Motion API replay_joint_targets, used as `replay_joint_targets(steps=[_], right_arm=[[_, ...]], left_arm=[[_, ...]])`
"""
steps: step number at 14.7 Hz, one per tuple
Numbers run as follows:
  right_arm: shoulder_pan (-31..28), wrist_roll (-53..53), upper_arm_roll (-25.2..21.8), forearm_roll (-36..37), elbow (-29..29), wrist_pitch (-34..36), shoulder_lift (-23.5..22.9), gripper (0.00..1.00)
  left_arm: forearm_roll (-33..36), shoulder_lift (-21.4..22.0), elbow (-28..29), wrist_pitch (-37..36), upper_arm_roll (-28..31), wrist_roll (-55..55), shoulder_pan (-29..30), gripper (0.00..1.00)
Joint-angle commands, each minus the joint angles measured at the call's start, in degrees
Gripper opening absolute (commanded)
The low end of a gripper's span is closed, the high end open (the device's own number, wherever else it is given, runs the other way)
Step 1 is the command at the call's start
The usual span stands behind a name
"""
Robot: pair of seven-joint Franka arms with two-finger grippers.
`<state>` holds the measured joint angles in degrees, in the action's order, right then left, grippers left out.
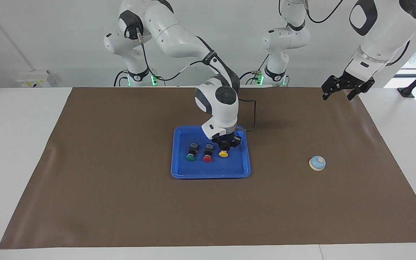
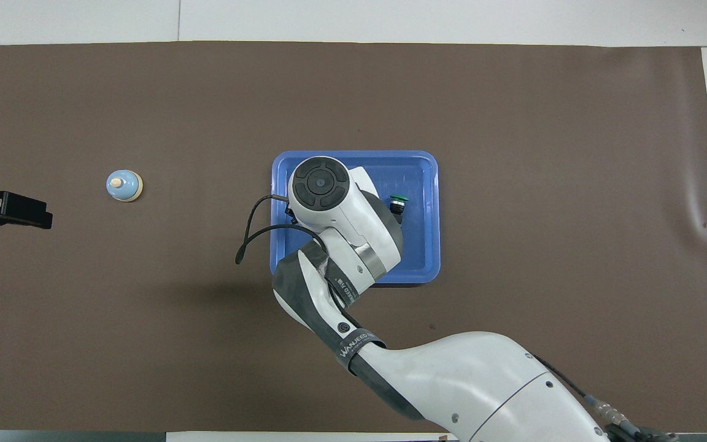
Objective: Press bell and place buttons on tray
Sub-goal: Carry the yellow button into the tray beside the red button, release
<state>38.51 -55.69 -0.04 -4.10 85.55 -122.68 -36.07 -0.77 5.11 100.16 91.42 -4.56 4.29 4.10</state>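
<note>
The right gripper (image 1: pixel 224 145) is down in the glossy blue tray (image 1: pixel 179 169) at the brown mat's (image 1: pixel 121 202) centre, pinching the yellow button (image 1: pixel 223 153). The red button (image 1: pixel 208 156) and green button (image 1: pixel 191 155) lie beside it. The domed bell (image 1: pixel 317 163) sits toward the left arm's end, where the left gripper (image 1: pixel 339 94) waits spread over the mat's edge.

Bright, even light; soft shadows.

The right arm (image 2: pixel 341 233) covers much of the tray (image 2: pixel 430 215) (green button (image 2: pixel 397 201) showing beside it), bell (image 2: pixel 124 185) well apart.
</note>
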Motion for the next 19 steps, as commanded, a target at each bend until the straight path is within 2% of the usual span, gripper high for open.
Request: replay_joint_targets(steps=[1,2,3,6,11,15,19], right_arm=[[-0.28,-0.56,0.22,-0.03,1.2,-0.11,1.17,0.46],[-0.28,-0.82,0.22,-0.03,1.2,-0.01,1.17,0.71],[-0.28,-1.09,0.22,-0.03,1.2,-0.01,1.26,1.0],[-0.28,-1.97,0.04,-0.11,0.5,1.73,1.44,1.0],[-3.08,-2.06,-0.4,-0.55,0.05,6.75,6.0,1.0],[-9.84,-0.57,-0.31,-0.82,0.31,9.74,12.06,1.0],[-16.26,7.85,-0.22,-0.99,0.49,14.3,16.63,1.0]], left_arm=[[-0.46,1.39,1.44,0.16,0.17,0.81,0.21,1.0],[-0.46,1.48,1.44,0.16,0.17,0.9,0.21,1.0],[-0.46,1.39,1.44,0.16,0.17,0.81,0.21,1.0],[-0.46,1.39,1.44,0.16,0.17,0.81,0.21,1.0],[-0.46,1.48,1.44,0.16,0.17,0.81,0.21,1.0],[-0.46,1.39,1.44,0.16,0.17,0.9,0.21,1.0],[-0.46,1.48,1.44,0.16,0.17,0.81,0.21,1.0]])
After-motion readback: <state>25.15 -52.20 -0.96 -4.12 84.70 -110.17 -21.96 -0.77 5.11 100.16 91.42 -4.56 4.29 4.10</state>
